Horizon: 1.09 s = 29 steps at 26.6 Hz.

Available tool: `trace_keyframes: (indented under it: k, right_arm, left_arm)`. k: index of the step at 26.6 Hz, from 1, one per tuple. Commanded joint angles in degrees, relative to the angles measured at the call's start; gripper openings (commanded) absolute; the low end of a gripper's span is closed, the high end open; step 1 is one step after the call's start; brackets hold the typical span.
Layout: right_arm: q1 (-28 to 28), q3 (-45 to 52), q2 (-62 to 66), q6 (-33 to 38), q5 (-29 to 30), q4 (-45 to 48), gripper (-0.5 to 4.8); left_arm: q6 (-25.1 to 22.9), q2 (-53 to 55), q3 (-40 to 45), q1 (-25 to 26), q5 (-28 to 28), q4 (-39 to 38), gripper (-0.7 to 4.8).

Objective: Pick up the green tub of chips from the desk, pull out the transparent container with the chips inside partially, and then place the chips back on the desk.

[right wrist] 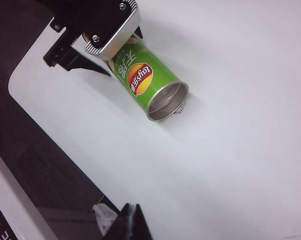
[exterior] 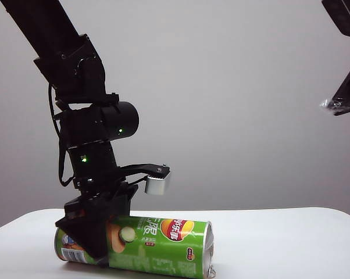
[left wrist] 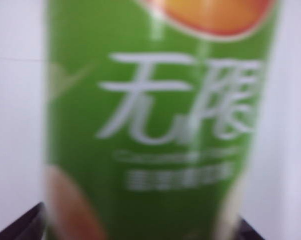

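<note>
The green tub of chips [exterior: 146, 247] lies on its side on the white desk [exterior: 279, 244], silver open end to the right. My left gripper [exterior: 96, 250] is open and reaches down over the tub's left part, one black finger in front of it. In the left wrist view the blurred tub [left wrist: 155, 125] fills the frame between the dark fingertips [left wrist: 20, 227]. My right gripper [right wrist: 130, 215] is shut on nothing, high above the desk and away from the tub [right wrist: 140, 80]. The transparent container just shows at the open end, and the chips are hidden.
The desk's rounded corner and edge [right wrist: 20, 95] run close to the tub, with dark floor beyond. The right arm [exterior: 338, 99] hangs at the upper right of the exterior view. Bare white desk [right wrist: 230, 150] stretches right of the tub's open end.
</note>
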<state>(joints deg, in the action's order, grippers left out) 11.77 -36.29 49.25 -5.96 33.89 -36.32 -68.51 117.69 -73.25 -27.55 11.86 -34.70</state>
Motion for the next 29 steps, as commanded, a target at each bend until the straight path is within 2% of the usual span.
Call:
trace_keyframes:
  k: [1,2,5,8,12,17,20,24,29]
  right_arm:
    - [0.0,-0.26,-0.15,-0.28,0.33,0.92,-0.01]
    - [0.0,-0.26,-0.15,-0.28,0.31,1.22,-0.01]
    - [0.0,-0.26,-0.15,-0.28,0.31,1.97,-0.01]
    - [-0.04,-0.26,-0.13,-0.28,0.28,2.75,-0.01]
    - [-0.07,-0.26,-0.13,-0.26,0.26,3.98,-0.01]
    - [-0.07,-0.26,-0.15,0.42,-1.46,4.48,-0.01]
    - [-0.13,-0.37,-0.15,5.55,-2.25,6.67,-0.01]
    - [-0.13,-0.37,-0.17,15.93,-1.84,16.5,-0.01]
    - [-0.13,-0.37,-0.02,21.64,-1.92,23.47,0.01]
  left_arm:
    - [0.17,0.44,-0.13,0.04,-0.68,2.86,4.5]
    - [0.17,0.59,-0.13,0.07,-0.46,3.17,3.92]
    - [0.11,0.63,-0.13,0.07,-0.39,3.67,3.88]
    - [0.28,0.61,-0.13,0.07,-0.63,4.0,2.92]
    - [4.79,0.59,-0.15,0.07,-0.72,4.15,2.67]
    - [9.86,0.0,-0.15,0.02,-1.22,4.2,2.66]
    - [12.07,-1.27,-0.15,0.02,-2.29,4.5,2.66]
    - [12.22,-6.43,-0.15,0.02,-5.55,3.82,2.64]
    - [16.94,-12.35,-0.13,-0.48,-4.48,2.56,2.64]
